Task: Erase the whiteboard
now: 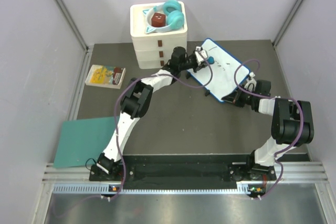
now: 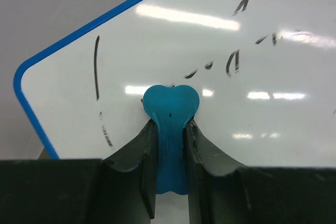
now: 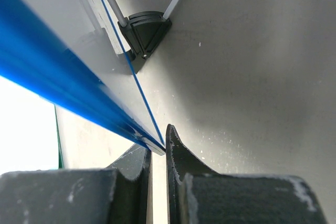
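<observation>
**Eraser at the board's far-left end, marks running off to the right**

The whiteboard lies on the worktop right of centre. Its long axis runs from far-left to near-right. You have both arms on it, one at each end.

Your left hand is the one that matters for the wiping. It reaches over the far-left end, and its fingers are closed narrow on a small teal eraser with a heart-shaped head. In the left wrist view that head sits against the white face just inside the rounded blue corner. It looks to be in contact, though you cannot confirm the pressure from here.

The black marks run right up to the eraser. One long stroke stands just to its left, a few faint specks sit below that, and the main cluster spreads up and to the right along the board. So the coming sweep most likely goes along the long axis, away from this corner.

Your right hand is at the near-right end. Its fingers are nearly closed, pinching the blue rim, with a black foot showing beyond. It looks like your brace, so keep it firm while the left wipes.
</observation>
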{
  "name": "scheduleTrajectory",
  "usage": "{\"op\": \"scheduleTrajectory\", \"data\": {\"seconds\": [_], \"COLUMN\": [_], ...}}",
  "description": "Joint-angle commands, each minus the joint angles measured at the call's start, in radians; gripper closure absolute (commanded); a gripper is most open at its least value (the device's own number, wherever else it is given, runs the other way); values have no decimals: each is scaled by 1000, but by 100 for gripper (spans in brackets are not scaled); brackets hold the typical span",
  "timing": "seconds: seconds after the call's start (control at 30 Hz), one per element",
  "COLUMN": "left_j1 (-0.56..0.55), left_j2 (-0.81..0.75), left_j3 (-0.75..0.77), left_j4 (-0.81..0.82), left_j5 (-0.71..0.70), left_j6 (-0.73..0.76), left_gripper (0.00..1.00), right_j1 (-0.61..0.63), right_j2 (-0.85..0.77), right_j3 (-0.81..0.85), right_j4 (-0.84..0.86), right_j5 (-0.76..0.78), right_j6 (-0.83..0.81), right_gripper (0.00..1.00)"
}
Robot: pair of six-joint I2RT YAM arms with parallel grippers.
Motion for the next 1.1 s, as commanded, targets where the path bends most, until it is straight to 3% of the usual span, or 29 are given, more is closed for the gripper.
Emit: {"op": "scheduleTrajectory", "data": {"seconds": [0.0,0.23,0.43,0.6,0.73,1.07], "left_j1": [-58,-147,-178,-172,-136,-53], "left_j2": [-24,65,116,114,104,85], "left_j3": [-3,166,258,233,190,85], "left_j4": [125,175,203,140,125,166], "left_j5": [67,93,-2,-209,-294,-383], "left_j6": [-114,-215,-242,-130,-91,-120], "left_gripper": [97,96,96,97,97,97], "right_j1": [59,60,60,60,59,60], "right_j2": [18,18,21,19,19,18], "right_j3": [-66,-66,-65,-65,-65,-66], "right_j4": [-259,-259,-259,-259,-259,-259], "right_j5": [-44,-46,-46,-46,-46,-45], "right_j6": [-92,-92,-93,-92,-92,-93], "right_gripper": [100,100,100,100,100,100]}}
